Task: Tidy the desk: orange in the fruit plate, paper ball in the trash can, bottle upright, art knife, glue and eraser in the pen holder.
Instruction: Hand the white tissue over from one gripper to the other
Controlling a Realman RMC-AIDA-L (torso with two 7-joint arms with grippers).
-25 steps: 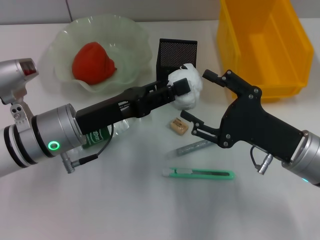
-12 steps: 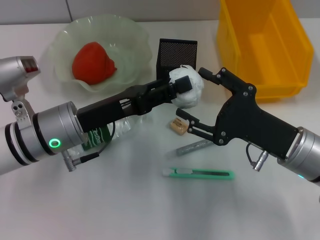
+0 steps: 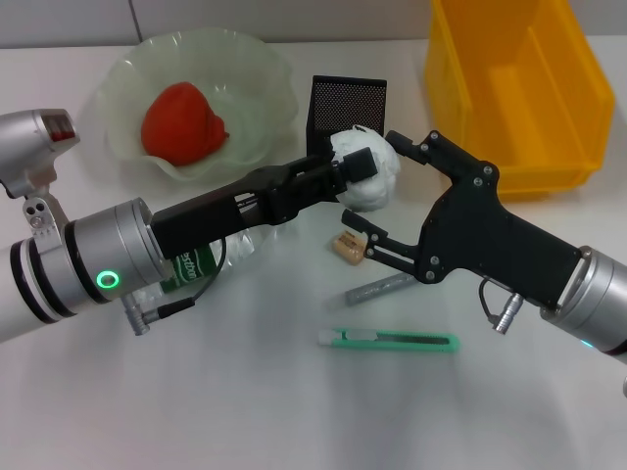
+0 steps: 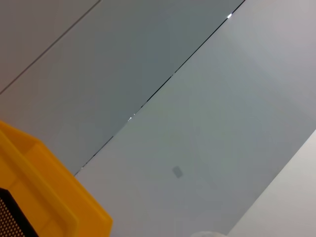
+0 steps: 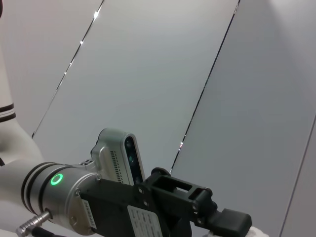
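My left gripper is shut on the white paper ball and holds it above the desk, in front of the pen holder. My right gripper is open, one finger above the ball and one below it. The orange lies in the fruit plate. The bottle lies on its side under my left arm. Below the ball sit the eraser, the grey glue and the green art knife. The trash can stands at the back right.
The left wrist view catches a corner of the yellow bin and a bit of black mesh against a grey wall. In the right wrist view my left arm reaches across, with the ball's edge beyond it.
My right gripper has moved only slightly left toward the paper ball, and its open fingers still bracket it. The left gripper has kept the ball nearly still.
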